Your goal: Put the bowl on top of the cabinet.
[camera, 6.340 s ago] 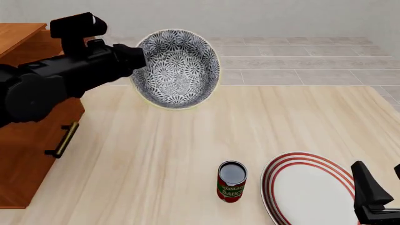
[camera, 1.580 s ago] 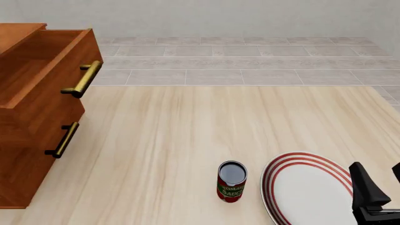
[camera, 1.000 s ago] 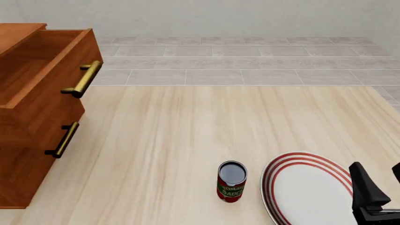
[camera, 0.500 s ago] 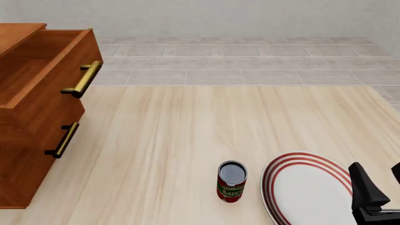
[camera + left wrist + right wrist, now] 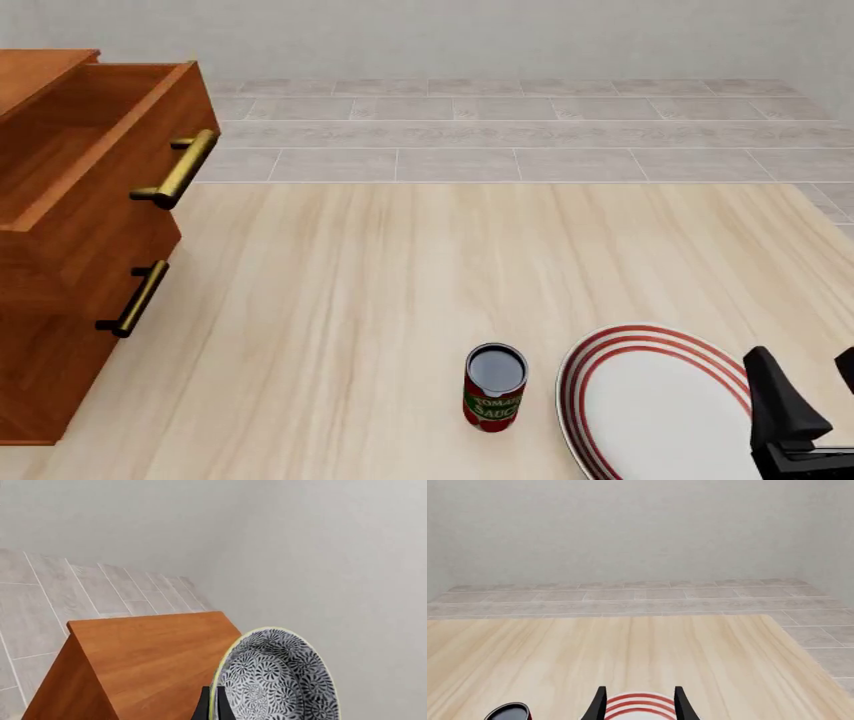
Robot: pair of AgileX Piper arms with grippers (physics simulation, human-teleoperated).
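Bowl (image 5: 277, 680) held on edge — left end effector (image 5: 211, 711) clenched on its rim above the cabinet (image 5: 143, 665) top; right end effector (image 5: 639, 702) spread over the plate (image 5: 654, 410) at the worktop's near right corner.

A: Item one: a tomato sauce can (image 5: 495, 386), red label, upright on the pale wood worktop (image 5: 400, 300), near its front edge.

B: Item two: a flat white plate (image 5: 657, 406) with red rings, just beside the can on its right, apart from it.

A: Beyond the worktop: grey tiled floor (image 5: 534, 130), plain wall (image 5: 467, 35).
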